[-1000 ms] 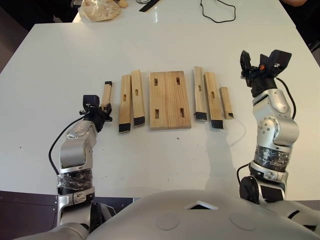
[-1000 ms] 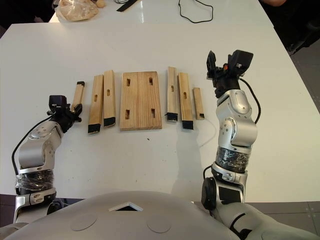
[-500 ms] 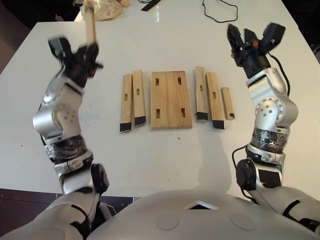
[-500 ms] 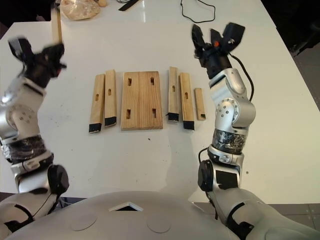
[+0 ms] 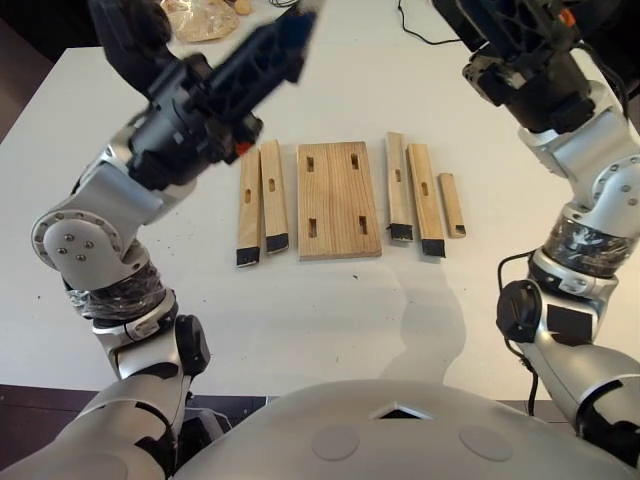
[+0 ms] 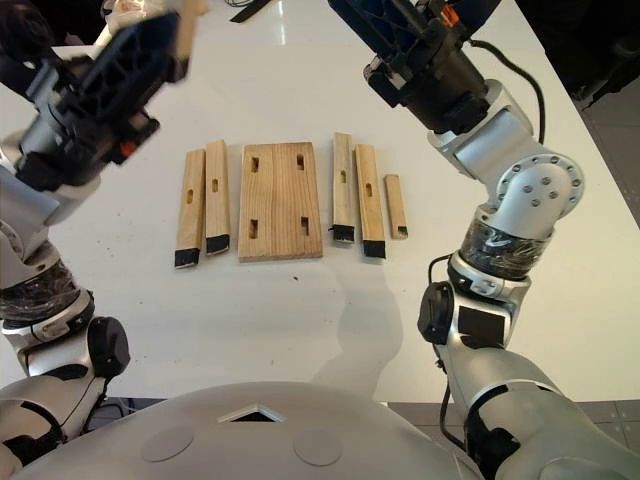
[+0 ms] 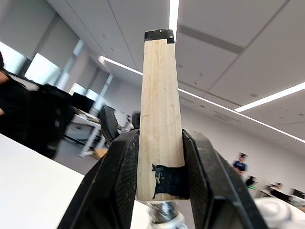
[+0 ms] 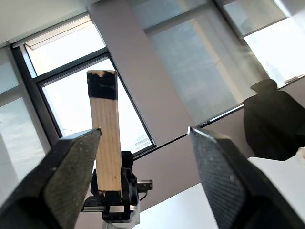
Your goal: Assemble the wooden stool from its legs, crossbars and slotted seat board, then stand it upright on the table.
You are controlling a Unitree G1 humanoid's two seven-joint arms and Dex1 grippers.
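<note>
The slotted seat board (image 5: 340,200) lies flat in the middle of the white table (image 5: 320,300). Two legs (image 5: 262,200) lie side by side to its left, and two more legs (image 5: 412,195) to its right. Beside those lies a short crossbar (image 5: 453,205). My left gripper (image 7: 161,138) is raised high over the table's left side, shut on another short crossbar (image 7: 159,109) with a black tip (image 6: 186,22). My right gripper (image 8: 143,138) is raised over the far right, open, with nothing between its fingers. Beyond them the held crossbar (image 8: 106,138) shows.
A crumpled plastic bag (image 5: 200,18) sits at the table's far left edge. A black cable (image 5: 430,30) lies at the far edge. The near half of the table is bare white surface.
My left arm lifted the crossbar off the table from beside the left legs and swung it high toward the middle. My right arm rose too, its gripper staying open.
</note>
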